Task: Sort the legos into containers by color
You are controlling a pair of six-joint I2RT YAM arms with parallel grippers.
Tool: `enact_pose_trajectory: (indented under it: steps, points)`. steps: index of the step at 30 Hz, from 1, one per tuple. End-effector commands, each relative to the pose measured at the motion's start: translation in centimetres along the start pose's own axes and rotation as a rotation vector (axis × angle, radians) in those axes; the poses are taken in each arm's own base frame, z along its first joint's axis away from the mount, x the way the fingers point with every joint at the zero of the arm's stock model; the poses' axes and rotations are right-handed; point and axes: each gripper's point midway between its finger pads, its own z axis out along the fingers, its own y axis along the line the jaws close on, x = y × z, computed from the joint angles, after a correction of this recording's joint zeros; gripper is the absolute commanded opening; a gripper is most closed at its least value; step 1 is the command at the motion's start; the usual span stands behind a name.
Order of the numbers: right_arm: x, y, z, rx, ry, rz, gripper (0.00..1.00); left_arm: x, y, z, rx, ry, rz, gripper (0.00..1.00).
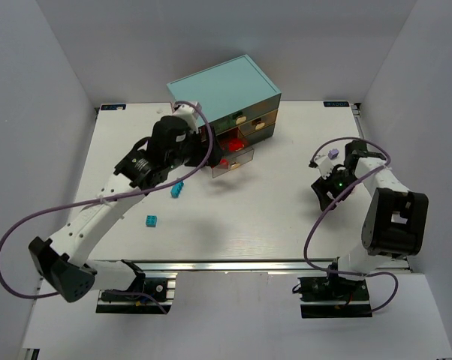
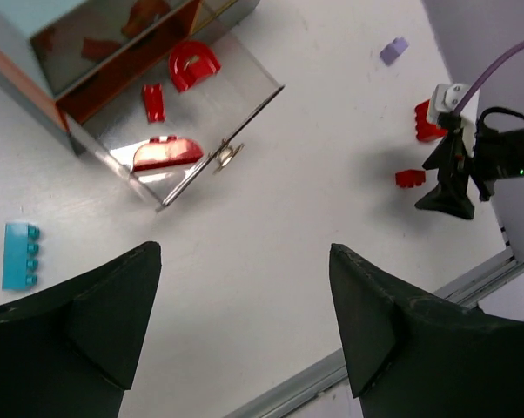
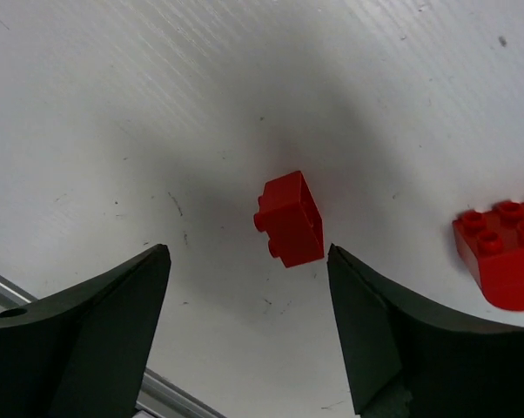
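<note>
The light-teal-topped chest (image 1: pixel 224 91) stands at the back centre. One clear drawer (image 1: pixel 235 166) is pulled out and holds several red legos (image 2: pixel 167 151). My left gripper (image 1: pixel 199 154) is open and empty, raised beside that drawer (image 2: pixel 264 99). Two cyan legos (image 1: pixel 178 189) (image 1: pixel 150 220) lie on the table left of centre; one shows in the left wrist view (image 2: pixel 19 255). My right gripper (image 1: pixel 331 183) is open, hovering over a small red lego (image 3: pixel 290 218) that lies between its fingertips' line. A bigger red lego (image 3: pixel 504 248) lies beside it. A lilac lego (image 1: pixel 332 154) lies near the right gripper.
The chest's other drawers (image 1: pixel 257 124) are shut. White walls enclose the table on the left, back and right. A metal rail (image 1: pixel 233 265) runs along the near edge. Purple cables loop from both arms.
</note>
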Motion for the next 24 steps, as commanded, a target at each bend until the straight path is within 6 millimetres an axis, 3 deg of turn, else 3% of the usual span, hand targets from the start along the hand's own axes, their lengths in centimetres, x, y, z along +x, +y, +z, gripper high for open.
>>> enact_pose_trajectory:
  steps: [1, 7, 11, 13, 17, 18, 21, 22, 23, 24]
  points:
    - [-1.3, -1.7, 0.3, 0.028, -0.010, -0.086, 0.76, 1.7, 0.7, -0.8, 0.009, -0.002, -0.018, 0.88]
    - [-1.5, -3.2, 2.1, 0.040, 0.036, -0.108, 0.61, 4.1, 2.5, -1.9, -0.034, 0.000, -0.081, 0.88]
    - [-1.7, -3.3, 2.0, 0.026, 0.047, -0.143, 0.27, 5.1, 3.6, -2.2, -0.077, 0.005, -0.097, 0.89]
    - [-2.1, -3.0, 1.7, 0.014, 0.032, -0.158, 0.20, 5.3, 4.0, -2.5, -0.093, 0.000, -0.106, 0.89]
    - [-7.2, -0.7, -0.8, -0.076, -0.120, -0.212, 0.06, 6.8, 5.4, -2.9, -0.143, 0.005, -0.130, 0.91]
    - [-9.7, -0.4, -2.6, -0.077, -0.168, -0.220, 0.03, 7.1, 5.9, -2.9, -0.161, -0.001, -0.140, 0.92]
    - [-16.3, 3.6, -4.6, -0.181, -0.301, -0.265, 0.01, 8.5, 7.3, -3.1, -0.215, -0.002, -0.173, 0.93]
    - [-19.5, 3.9, -6.6, -0.183, -0.383, -0.286, 0.02, 8.9, 7.6, -3.1, -0.231, 0.002, -0.188, 0.93]
    - [-21.3, 4.3, -7.5, -0.189, -0.422, -0.291, 0.02, 9.3, 8.0, -3.0, -0.251, 0.010, -0.194, 0.93]
    - [-23.5, 6.0, -8.0, -0.213, -0.454, -0.321, 0.01, 9.9, 8.5, -3.0, -0.269, 0.019, -0.199, 0.93]
